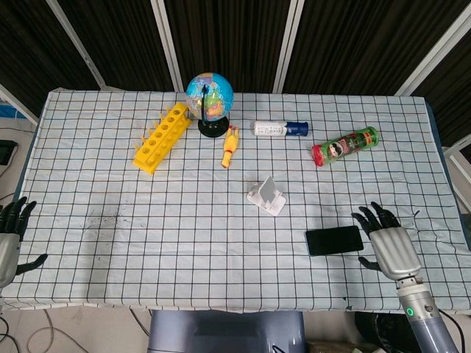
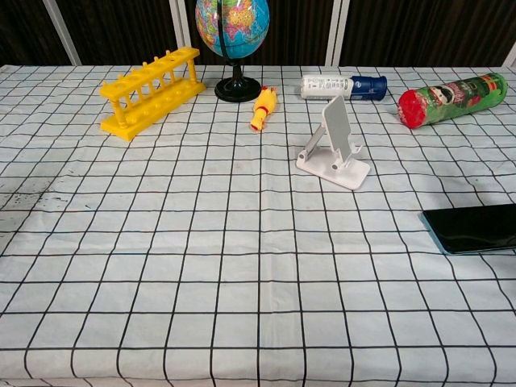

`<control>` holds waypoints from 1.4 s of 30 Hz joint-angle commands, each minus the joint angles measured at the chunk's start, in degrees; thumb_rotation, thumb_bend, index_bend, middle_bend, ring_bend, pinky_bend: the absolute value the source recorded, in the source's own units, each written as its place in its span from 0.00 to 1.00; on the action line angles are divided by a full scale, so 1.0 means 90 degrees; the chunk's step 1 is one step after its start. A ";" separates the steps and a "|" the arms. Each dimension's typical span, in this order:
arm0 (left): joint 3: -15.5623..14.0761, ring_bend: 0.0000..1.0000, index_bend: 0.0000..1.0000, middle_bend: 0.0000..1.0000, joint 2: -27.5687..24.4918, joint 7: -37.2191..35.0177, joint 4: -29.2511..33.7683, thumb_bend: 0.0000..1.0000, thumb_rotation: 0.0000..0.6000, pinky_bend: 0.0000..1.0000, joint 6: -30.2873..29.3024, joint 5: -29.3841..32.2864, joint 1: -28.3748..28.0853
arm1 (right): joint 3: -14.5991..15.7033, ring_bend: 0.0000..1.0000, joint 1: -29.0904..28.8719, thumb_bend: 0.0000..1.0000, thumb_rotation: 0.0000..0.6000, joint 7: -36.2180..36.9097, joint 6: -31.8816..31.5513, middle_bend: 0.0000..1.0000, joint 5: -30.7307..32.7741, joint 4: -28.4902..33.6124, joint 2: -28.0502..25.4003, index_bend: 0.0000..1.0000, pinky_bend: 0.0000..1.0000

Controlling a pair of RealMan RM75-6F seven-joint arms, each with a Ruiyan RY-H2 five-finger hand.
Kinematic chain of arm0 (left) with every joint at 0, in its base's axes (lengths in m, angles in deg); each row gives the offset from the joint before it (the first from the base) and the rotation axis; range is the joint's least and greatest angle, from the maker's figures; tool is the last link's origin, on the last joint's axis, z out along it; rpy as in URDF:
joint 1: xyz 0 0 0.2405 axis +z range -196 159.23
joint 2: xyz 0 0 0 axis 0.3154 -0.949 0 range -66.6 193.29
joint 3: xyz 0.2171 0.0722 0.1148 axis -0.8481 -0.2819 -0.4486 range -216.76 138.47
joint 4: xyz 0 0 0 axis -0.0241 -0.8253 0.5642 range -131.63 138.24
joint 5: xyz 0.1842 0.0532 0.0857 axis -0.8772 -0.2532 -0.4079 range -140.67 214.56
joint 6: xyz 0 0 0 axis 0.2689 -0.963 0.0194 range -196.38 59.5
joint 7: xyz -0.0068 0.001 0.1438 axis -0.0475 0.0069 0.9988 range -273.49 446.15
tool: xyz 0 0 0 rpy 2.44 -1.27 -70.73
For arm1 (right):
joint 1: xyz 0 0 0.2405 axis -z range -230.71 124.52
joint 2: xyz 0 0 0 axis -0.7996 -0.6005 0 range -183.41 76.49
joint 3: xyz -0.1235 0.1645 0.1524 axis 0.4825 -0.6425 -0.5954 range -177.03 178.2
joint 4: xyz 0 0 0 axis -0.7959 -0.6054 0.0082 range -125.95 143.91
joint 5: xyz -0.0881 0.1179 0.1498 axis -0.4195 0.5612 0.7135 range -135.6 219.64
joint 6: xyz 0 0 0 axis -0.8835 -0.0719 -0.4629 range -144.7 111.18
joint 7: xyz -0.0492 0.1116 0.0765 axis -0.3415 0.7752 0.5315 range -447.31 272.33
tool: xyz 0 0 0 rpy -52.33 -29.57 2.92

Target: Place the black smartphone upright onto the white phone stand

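Note:
The black smartphone (image 1: 335, 240) lies flat on the checked tablecloth at the front right; the chest view shows it cut by the right edge (image 2: 474, 227). The white phone stand (image 1: 266, 195) stands up and to the left of it, near the table's middle (image 2: 334, 147). My right hand (image 1: 386, 241) hovers just right of the phone, fingers spread, holding nothing. My left hand (image 1: 9, 237) sits at the table's front left edge, fingers apart and empty. Neither hand shows in the chest view.
Along the back are a yellow test-tube rack (image 1: 161, 137), a globe (image 1: 210, 102), a yellow rubber chicken (image 1: 230, 145), a white-and-blue bottle (image 1: 280, 129) and a green chips can (image 1: 344, 145). A dark smudge (image 1: 107, 219) marks the cloth at the left.

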 commanded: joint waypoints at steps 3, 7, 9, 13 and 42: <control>-0.0002 0.00 0.00 0.00 -0.0004 -0.0010 0.0000 0.01 1.00 0.00 0.0004 -0.0005 -0.0002 | -0.0088 0.04 -0.0343 0.17 1.00 -0.0571 0.0510 0.26 0.0498 -0.0017 0.0325 0.27 0.16; -0.0002 0.00 0.00 0.00 -0.0012 -0.0053 -0.0002 0.01 1.00 0.00 0.0020 -0.0002 -0.0007 | -0.0083 0.04 -0.0491 0.18 1.00 -0.0912 0.0744 0.28 0.0810 -0.0116 0.0612 0.31 0.16; -0.0004 0.00 0.00 0.00 -0.0018 -0.0067 -0.0003 0.01 1.00 0.00 0.0028 -0.0003 -0.0009 | -0.0090 0.04 -0.0555 0.20 1.00 -0.1060 0.0811 0.28 0.0965 -0.0175 0.0754 0.31 0.16; -0.0005 0.00 0.00 0.00 -0.0025 -0.0091 0.0001 0.01 1.00 0.00 0.0051 0.0006 -0.0017 | -0.0100 0.04 -0.0672 0.24 1.00 -0.1293 0.0904 0.28 0.1205 -0.0323 0.1004 0.33 0.16; 0.0012 0.00 0.00 0.00 -0.0015 -0.0063 0.0014 0.01 1.00 0.00 0.0106 0.0083 -0.0043 | -0.0014 0.04 -0.1094 0.26 1.00 -0.2052 0.1148 0.21 0.2634 -0.0888 0.1579 0.32 0.16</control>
